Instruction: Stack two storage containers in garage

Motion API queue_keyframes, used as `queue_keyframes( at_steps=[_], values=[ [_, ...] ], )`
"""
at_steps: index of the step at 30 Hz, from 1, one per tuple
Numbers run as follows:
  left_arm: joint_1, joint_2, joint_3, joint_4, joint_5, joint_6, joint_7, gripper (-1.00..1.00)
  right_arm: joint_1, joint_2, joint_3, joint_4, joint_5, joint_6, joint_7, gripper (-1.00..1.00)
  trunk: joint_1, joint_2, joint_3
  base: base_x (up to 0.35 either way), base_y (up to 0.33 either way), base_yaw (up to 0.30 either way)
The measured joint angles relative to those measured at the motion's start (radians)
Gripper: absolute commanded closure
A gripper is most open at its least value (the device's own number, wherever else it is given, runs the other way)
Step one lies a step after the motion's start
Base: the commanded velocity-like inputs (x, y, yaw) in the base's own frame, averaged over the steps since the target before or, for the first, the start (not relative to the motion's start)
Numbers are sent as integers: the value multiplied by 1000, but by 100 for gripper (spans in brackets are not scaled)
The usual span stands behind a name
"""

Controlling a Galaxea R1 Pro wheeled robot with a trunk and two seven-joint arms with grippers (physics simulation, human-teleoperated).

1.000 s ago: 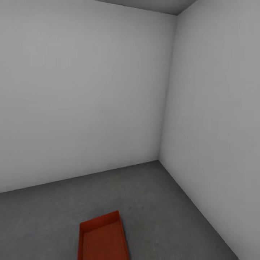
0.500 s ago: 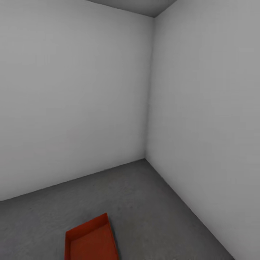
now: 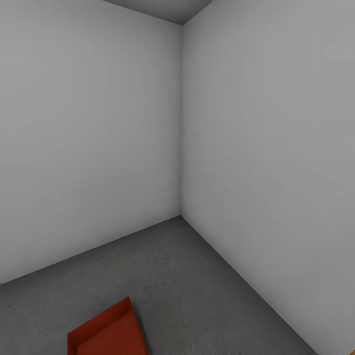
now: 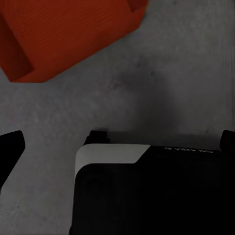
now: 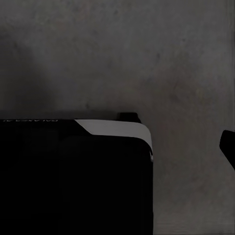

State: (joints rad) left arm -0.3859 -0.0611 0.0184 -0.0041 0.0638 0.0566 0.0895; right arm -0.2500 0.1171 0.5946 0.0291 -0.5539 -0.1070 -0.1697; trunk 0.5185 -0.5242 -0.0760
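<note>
Head view has swung right since a second ago — the storage container (image 3: 106, 331) rests on the concrete floor (image 3: 187, 276) near the corner, so one is placed, while both claws are apart.

two plain white walls (image 3: 88, 148) meet at corner; strip of grey ceiling (image 3: 162, 7) above.
</note>
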Motion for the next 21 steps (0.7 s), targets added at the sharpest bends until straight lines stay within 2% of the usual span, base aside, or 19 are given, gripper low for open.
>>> queue_keyframes(
  at_steps=[21],
  values=[
    [0,17,-2,0,-2,1,1,-100,0,0,-1,-1,0,0,0,-100,0,0,0,0,0,-286]
  ],
)
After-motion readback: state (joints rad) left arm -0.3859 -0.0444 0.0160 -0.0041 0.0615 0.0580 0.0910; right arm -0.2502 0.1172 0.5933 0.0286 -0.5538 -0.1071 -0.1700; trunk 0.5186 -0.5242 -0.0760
